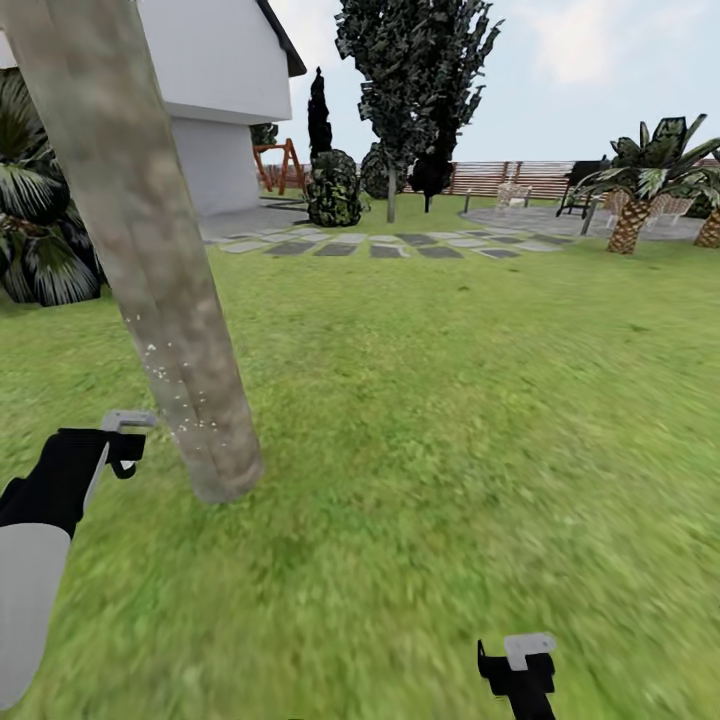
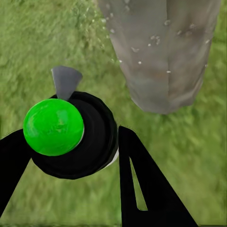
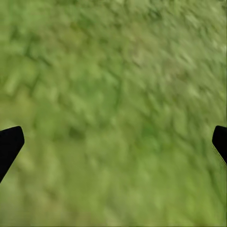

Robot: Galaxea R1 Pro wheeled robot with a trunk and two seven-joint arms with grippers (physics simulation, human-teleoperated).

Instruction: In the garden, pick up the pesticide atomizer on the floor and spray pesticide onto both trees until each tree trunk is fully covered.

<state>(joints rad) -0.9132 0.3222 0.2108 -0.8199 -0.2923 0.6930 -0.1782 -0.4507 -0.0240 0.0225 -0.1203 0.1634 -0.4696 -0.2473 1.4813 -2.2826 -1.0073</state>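
Left claw (image 2: 71, 142) clamped on green-topped atomizer (image 2: 71, 135) beside speckled trunk (image 1: 150, 260), right claw (image 3: 113, 142) spread wide over grass (image 3: 113, 71).

The head view looks forward and down across the grass (image 1: 420, 420), with a tree trunk (image 1: 150, 250) close at its left. The left wrist view faces that trunk's (image 2: 163, 52) base from nearby, sharing it with the head view, while the right wrist view looks straight down at grass (image 3: 113, 104), close.

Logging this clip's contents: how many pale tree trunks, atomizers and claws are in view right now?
Pale tree trunks: 2, near trunk and far trunk
Atomizers: 1, the pesticide atomizer, held in the left claw
Claws: 2, left claw and right claw
Total: 5
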